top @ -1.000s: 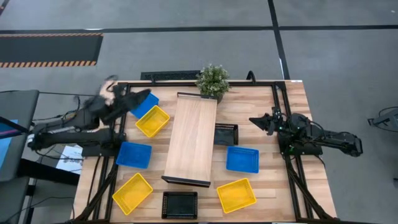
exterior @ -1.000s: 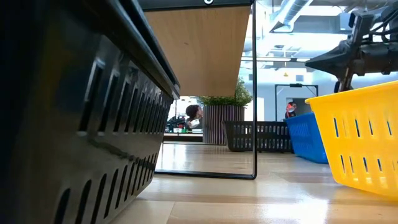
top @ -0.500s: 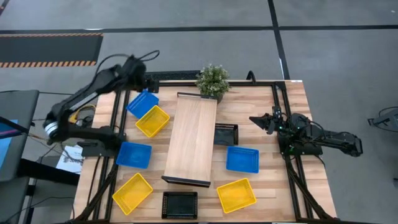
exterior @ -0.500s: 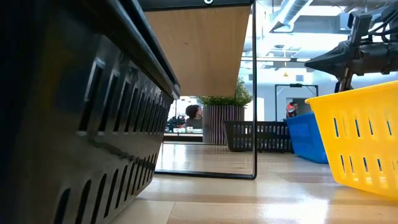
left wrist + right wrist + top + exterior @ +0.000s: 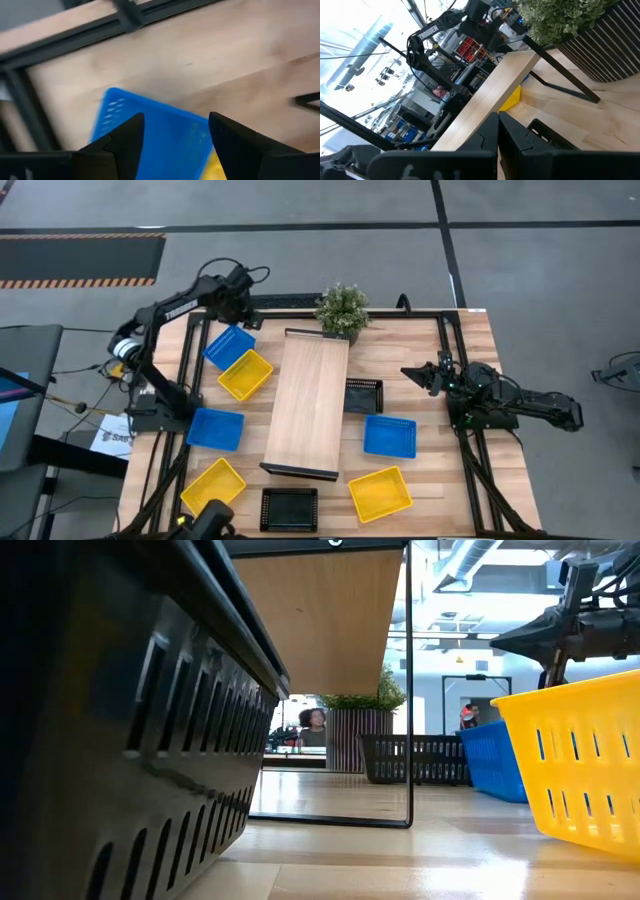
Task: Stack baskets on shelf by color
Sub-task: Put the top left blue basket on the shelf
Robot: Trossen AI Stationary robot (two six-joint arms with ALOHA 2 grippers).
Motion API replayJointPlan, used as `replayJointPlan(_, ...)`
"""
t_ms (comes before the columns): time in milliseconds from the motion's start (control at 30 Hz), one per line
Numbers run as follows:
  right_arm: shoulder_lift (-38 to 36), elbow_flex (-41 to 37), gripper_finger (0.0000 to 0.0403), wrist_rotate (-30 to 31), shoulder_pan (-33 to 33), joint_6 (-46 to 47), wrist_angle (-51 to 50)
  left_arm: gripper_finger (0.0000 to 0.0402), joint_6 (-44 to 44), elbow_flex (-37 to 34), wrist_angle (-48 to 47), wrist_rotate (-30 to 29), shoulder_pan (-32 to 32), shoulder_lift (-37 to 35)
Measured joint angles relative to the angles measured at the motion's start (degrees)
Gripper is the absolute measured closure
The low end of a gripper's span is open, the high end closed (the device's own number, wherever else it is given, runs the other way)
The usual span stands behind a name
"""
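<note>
Eight baskets rest flat on the tabletop around the shelf, a light-wood plank on a dark frame with nothing on it. Left of it lie a blue basket, a yellow one, another blue and another yellow. A black basket sits at the near edge. On the right are a black, a blue and a yellow basket. My left gripper hangs open, low over the far-left corner, above the blue basket. My right gripper is shut, right of the shelf.
A potted plant stands at the shelf's far end. Dark frame rails run along the table's left and right sides. In the low view the near black basket fills the left, and people show in the room behind.
My left arm has swung down toward the blue and yellow baskets at the far left, which stay where they were. My right arm has kept still.
</note>
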Motion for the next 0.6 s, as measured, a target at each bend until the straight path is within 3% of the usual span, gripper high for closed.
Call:
replayJointPlan(233,0.0,0.0,0.0377,0.0,0.0,0.0,0.0,0.0191,-0.4,0.0,-5.3,-13.4,0.3,0.2)
replayJointPlan(600,0.0,0.0,0.0377,0.0,0.0,-1.1,-0.1,0.0191,7.5,-3.3,-6.2,-7.8,4.4,0.2)
